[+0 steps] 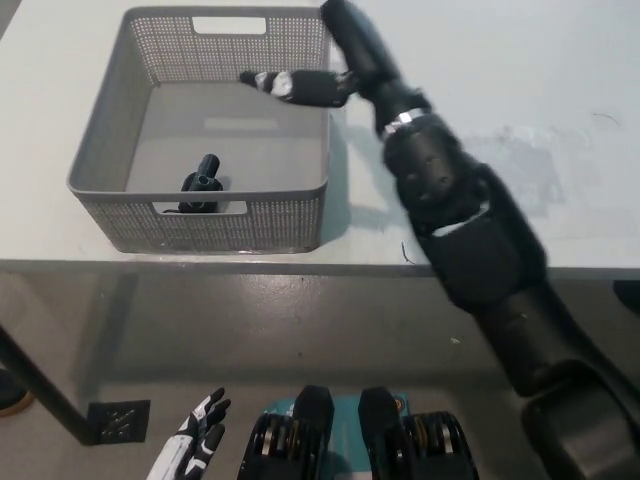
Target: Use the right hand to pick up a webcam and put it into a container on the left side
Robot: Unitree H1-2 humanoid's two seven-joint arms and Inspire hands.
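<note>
My right hand (335, 62) hangs over the far right corner of the grey mesh container (298, 215), its fingers (290, 86) spread apart and holding nothing, one of them reaching leftward above the container's floor while the rest run up and out of the top of the picture. The webcam (201, 187) lies inside the container, down on its floor against the near wall, just behind the handle slot, well apart from my hand. From how things lie, I judge the placing done and the step in hand to be clearing my arm away. To do that well, I would lift the hand straight up until the fingers stand above the rim before swinging right, since the outstretched finger sits close over the right wall and a sideways sweep could catch the mesh and drag the light container across the table (480, 90). I would keep the fingers loose and apart rather than curling them, so nothing snags in the holes. The forearm crosses the table's open right side, where I see nothing to strike. My white left hand (193, 450) rests low at the bottom left, below the table edge, fingers apart and holding nothing.
</note>
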